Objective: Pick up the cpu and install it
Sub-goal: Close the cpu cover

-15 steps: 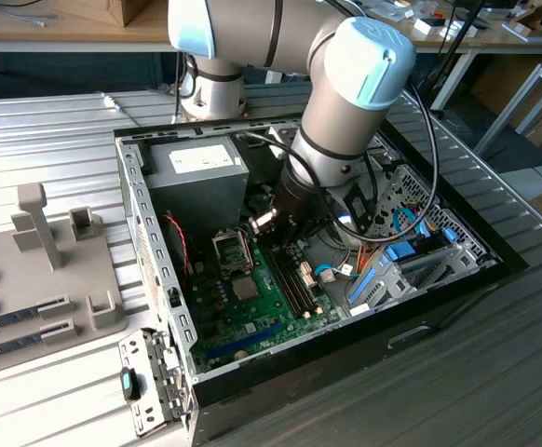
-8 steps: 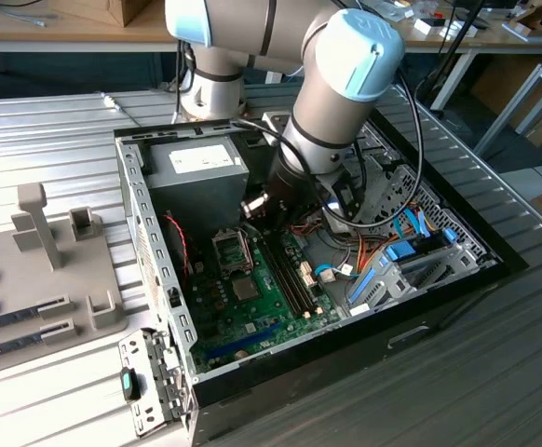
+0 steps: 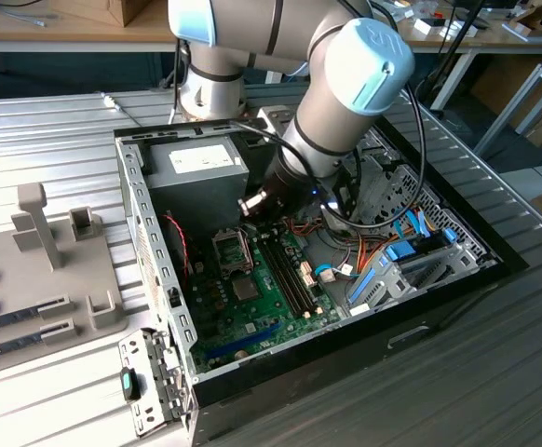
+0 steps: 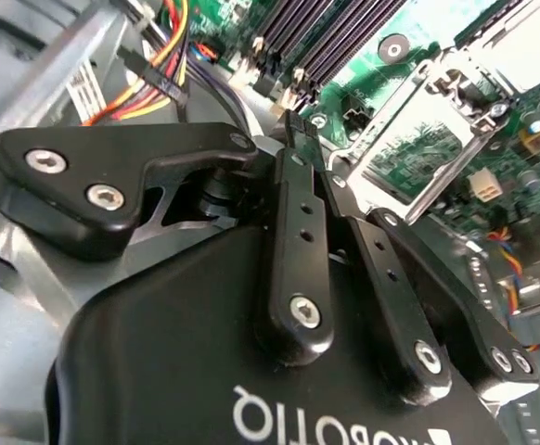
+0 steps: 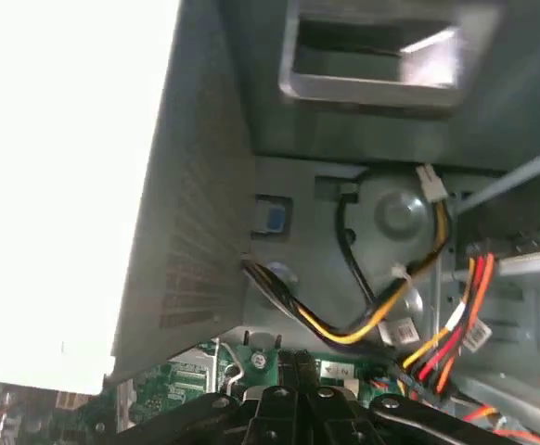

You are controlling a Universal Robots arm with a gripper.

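My gripper (image 3: 252,205) hangs inside the open computer case, just above the motherboard (image 3: 262,303) and a little behind the cpu socket (image 3: 234,250). In both wrist views its black fingers (image 4: 298,195) (image 5: 298,371) meet at the tips, shut, with nothing visible between them. The socket's metal load plate (image 4: 418,139) stands tilted open beyond the fingertips, with green board showing through its window. The cpu is hidden; a pale grey patch (image 4: 516,42) beside the plate may or may not be it.
The power supply (image 3: 196,168) sits close to the left of the gripper, with bundled cables (image 5: 372,315) beside it. Black memory slots (image 3: 290,270) run next to the socket. Blue drive brackets (image 3: 392,270) sit at the case's right side. A grey fixture tray (image 3: 47,279) lies at the exterior view's left.
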